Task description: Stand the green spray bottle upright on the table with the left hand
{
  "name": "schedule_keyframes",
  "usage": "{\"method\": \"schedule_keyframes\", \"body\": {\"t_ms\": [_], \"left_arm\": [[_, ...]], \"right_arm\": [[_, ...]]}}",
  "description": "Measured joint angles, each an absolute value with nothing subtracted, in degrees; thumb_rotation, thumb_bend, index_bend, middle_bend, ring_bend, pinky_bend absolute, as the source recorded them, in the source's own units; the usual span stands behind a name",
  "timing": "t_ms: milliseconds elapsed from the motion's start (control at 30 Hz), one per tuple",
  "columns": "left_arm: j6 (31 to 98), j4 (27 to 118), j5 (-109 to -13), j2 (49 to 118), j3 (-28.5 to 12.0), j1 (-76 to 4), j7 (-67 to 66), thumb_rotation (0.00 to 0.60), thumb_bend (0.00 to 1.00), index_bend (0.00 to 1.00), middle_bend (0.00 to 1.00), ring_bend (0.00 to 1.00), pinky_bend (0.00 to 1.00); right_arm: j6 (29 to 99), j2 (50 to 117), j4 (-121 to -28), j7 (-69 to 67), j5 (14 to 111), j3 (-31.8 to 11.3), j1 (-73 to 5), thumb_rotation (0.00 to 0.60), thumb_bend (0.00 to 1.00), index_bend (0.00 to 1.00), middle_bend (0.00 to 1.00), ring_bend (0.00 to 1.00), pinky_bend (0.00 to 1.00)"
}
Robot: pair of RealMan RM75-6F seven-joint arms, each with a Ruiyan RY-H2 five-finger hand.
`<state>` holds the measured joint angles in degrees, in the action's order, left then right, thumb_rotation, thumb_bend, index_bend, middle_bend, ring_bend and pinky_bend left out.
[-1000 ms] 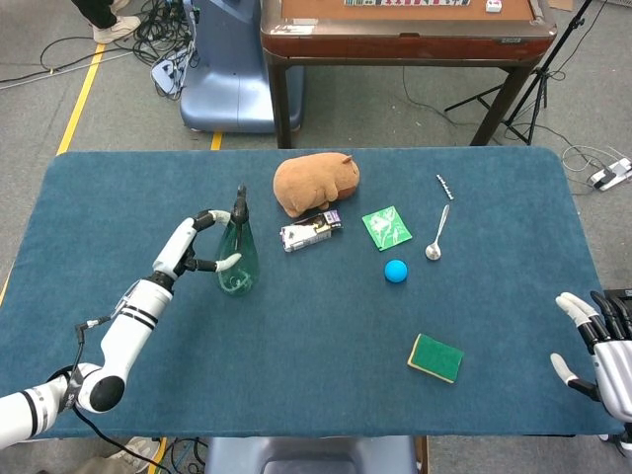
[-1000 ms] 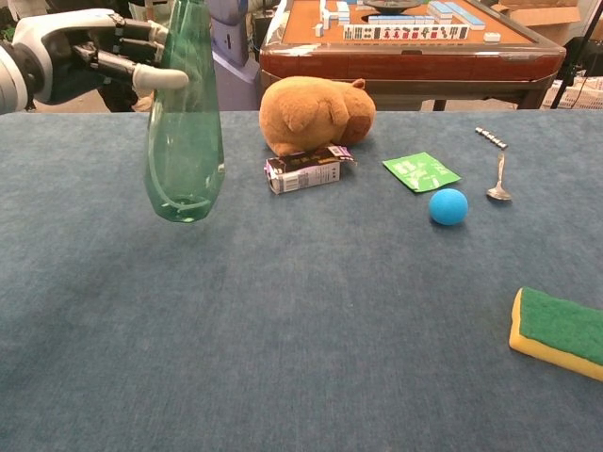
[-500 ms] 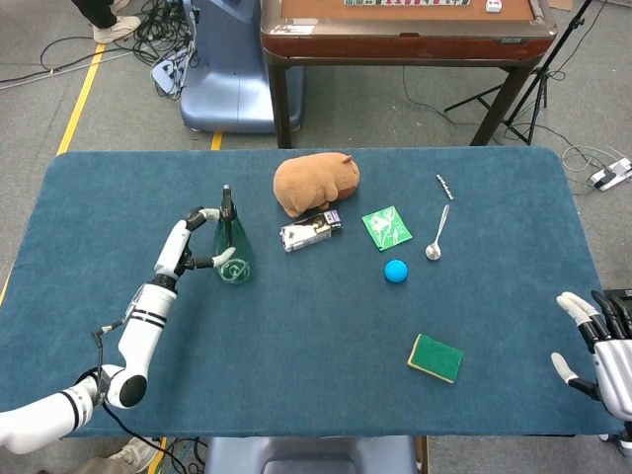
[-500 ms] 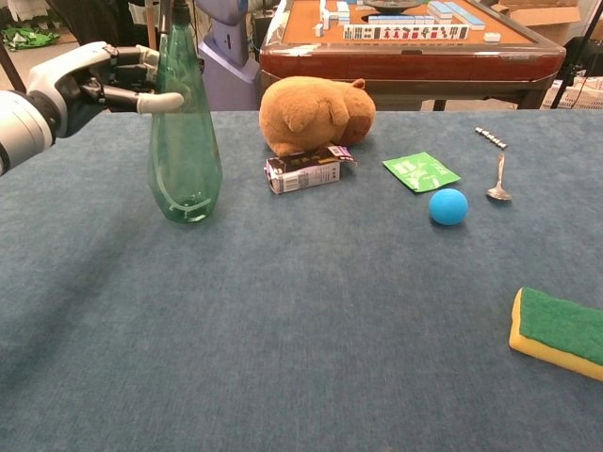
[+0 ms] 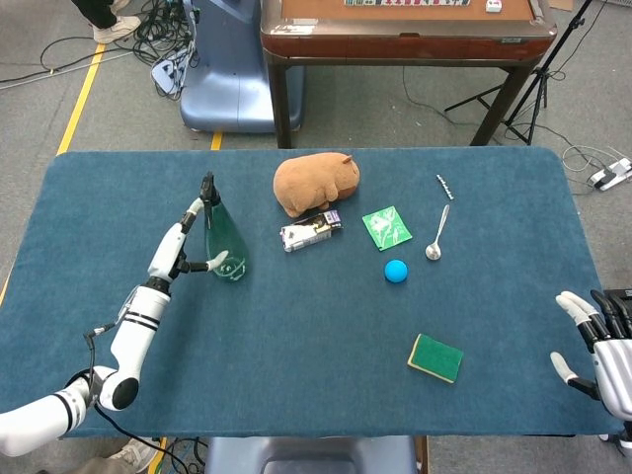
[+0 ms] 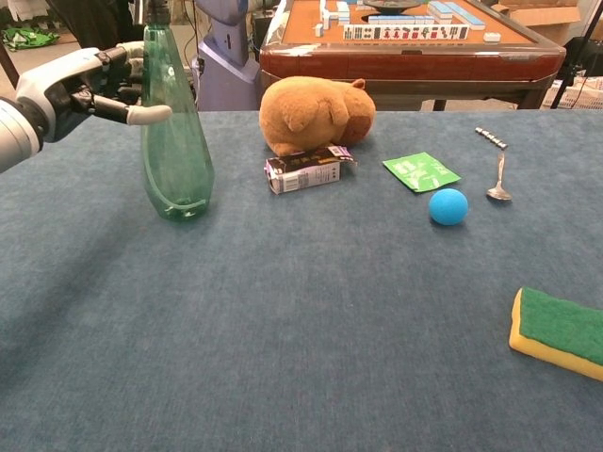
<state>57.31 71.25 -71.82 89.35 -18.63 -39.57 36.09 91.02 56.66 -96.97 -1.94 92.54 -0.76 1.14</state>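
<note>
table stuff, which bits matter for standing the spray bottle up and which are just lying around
Part of the job: green spray bottle, left hand, table.

Just lying about: plush toy, small carton, green packet, blue ball, spoon, sponge.

Left hand (image 6: 75, 87) holds the upright green spray bottle (image 6: 173, 141) on the table (image 6: 301, 320)

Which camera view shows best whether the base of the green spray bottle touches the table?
The chest view: it looks from the side, so the green spray bottle shows its base resting on the table, with the left robot hand at its neck. The head view looks from above, so the bottle's body hides the contact.
</note>
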Motion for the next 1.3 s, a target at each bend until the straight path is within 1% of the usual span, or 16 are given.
{"method": "schedule_keyframes", "body": {"t_ms": [167, 533, 1300], "left_arm": [[58.0, 72.1, -73.2, 88.5, -17.7, -38.9, 36.2, 0.600, 0.28, 0.00, 0.02, 0.00, 0.00], [58.4, 74.1, -75.3, 86.7, -15.6, -37.5, 38.2, 0.600, 0.28, 0.00, 0.02, 0.00, 0.00], [57.0, 76.0, -74.5, 84.8, -15.7, -37.5, 38.2, 0.600, 0.28, 0.00, 0.00, 0.00, 0.00]], "right_arm": [[91.1, 56.7, -97.0, -1.9, 92.6, -0.8, 1.1, 0.600, 0.29, 0.17, 0.19, 0.04, 0.02], [91.1, 56.6, -96.9, -2.0, 92.7, -0.8, 1.1, 0.600, 0.29, 0.17, 0.19, 0.04, 0.02], [91.2, 56.6, -96.9, -2.0, 92.8, -0.8, 1.1, 0.600, 0.29, 0.17, 0.19, 0.04, 0.02]]}}
